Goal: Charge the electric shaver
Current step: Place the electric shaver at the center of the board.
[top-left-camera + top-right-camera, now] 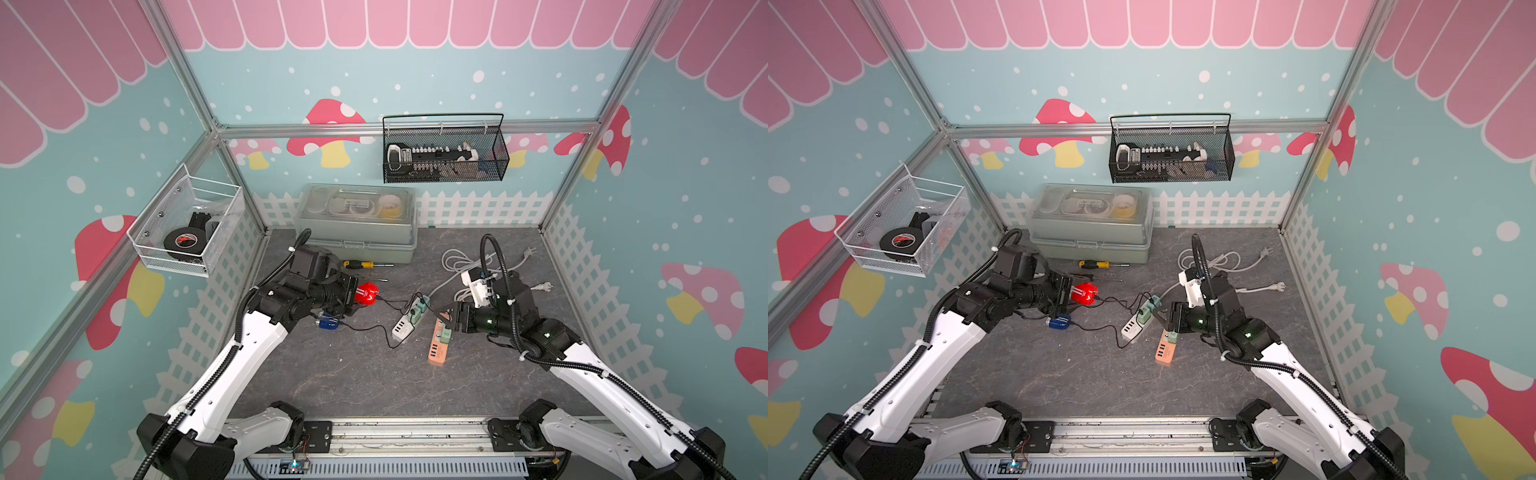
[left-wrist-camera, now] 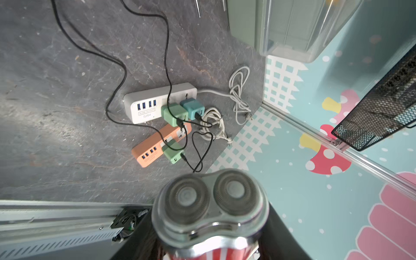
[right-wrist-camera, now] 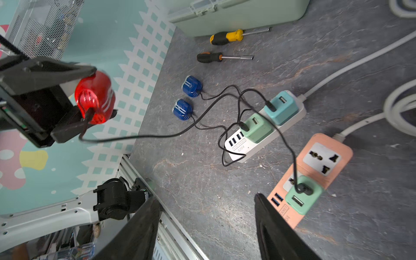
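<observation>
left claw (image 1: 354, 294) clamped on glossy red shaver (image 1: 367, 293), rounded, twin round mesh heads, held clear of bench, thin black cable (image 3: 157, 135) in its base | white strip (image 3: 265, 139) and orange strip (image 3: 319, 162), boxy plastic, lay mid-bench | right claw (image 3: 206, 198) hung agape, empty, by orange strip | bench (image 1: 374, 374) grey, veined, stone-like | walls (image 1: 457, 83) teal, mushroom-printed

In both top views we look from high over the near edge, down and toward 12 o'clock, across the whole dark grey stone-patterned worktop (image 1: 353, 374). Our left wrist camera sits close behind the red silver-headed electric shaver (image 2: 211, 202), facing 3 o'clock. Our right wrist camera faces 9 o'clock. Both wrist views share the white plastic power strip (image 2: 144, 108) and the orange plastic power strip (image 2: 148, 155).
</observation>
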